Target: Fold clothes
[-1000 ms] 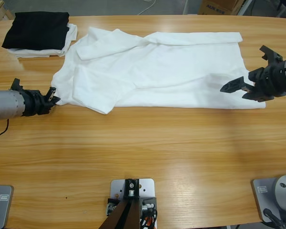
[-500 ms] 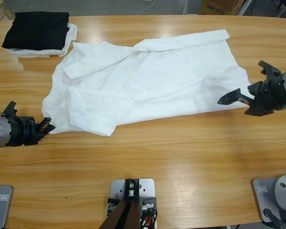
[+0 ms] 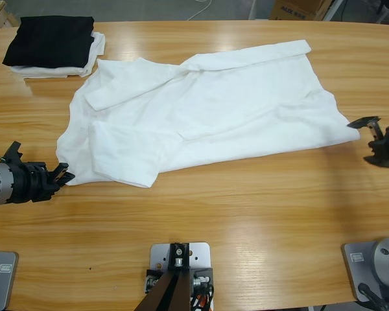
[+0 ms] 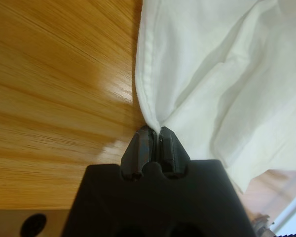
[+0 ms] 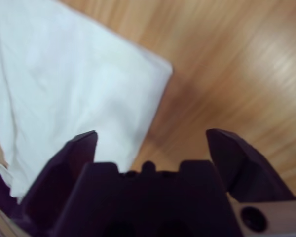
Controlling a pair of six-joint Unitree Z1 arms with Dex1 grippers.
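Note:
The clothes, a white T-shirt (image 3: 207,107), lie spread and rumpled across the far half of the table, one sleeve folded over at the left. My left gripper (image 3: 60,175) sits at the shirt's near-left corner, shut on a pinch of its hem (image 4: 153,116). At the right edge of the table, my right gripper (image 3: 371,138) stands open just off the shirt's near-right corner (image 5: 158,66). Nothing lies between its fingers, and the cloth (image 5: 64,84) is flat on the wood ahead of it.
A folded black garment (image 3: 52,39) rests on a smaller folded white cloth (image 3: 94,55) at the far left corner. A cardboard box (image 3: 298,9) stands beyond the table's far edge. Bare wood (image 3: 214,207) stretches along the near half.
The shirt was dragged toward the near left by my left gripper. My right gripper drew back to the right.

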